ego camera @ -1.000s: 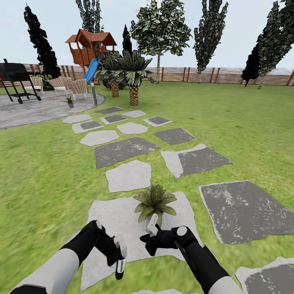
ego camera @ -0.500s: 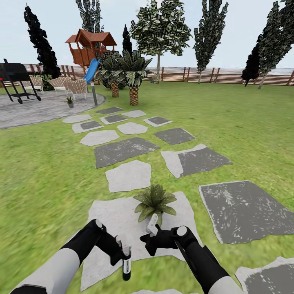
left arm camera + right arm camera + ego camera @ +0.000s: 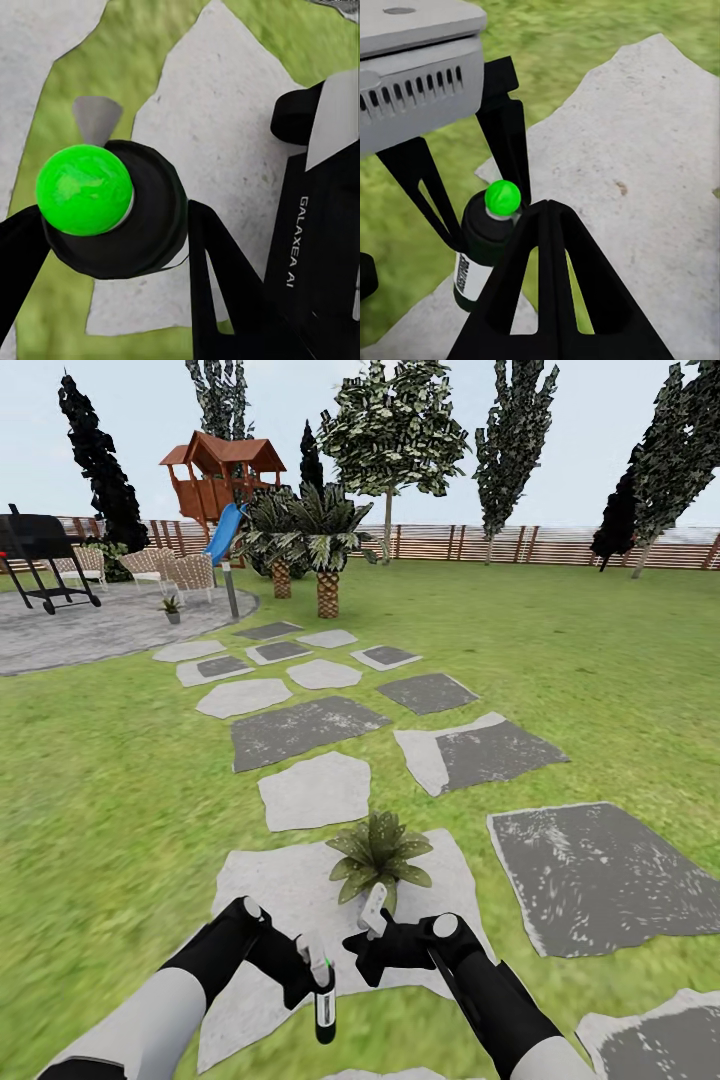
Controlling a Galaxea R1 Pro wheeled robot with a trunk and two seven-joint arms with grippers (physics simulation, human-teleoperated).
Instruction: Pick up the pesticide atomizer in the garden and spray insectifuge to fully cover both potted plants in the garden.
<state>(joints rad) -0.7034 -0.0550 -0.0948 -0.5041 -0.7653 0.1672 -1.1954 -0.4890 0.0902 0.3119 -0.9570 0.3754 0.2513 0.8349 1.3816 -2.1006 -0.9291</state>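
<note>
Pesticide atomizer (image 3: 324, 1008) — clamped in left gripper (image 3: 312, 982), upright. Right gripper (image 3: 372, 927) — width unclear. Advice: aim nozzle at potted plant (image 3: 379, 855), sweep all leaves.

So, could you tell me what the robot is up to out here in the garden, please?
The left gripper holds the pesticide atomizer, a dark bottle with a green cap, low over a pale stepping stone. The right gripper hangs empty beside it. One potted plant sits on that stone just ahead; the other potted plant stands far off on the paved patio.
</note>
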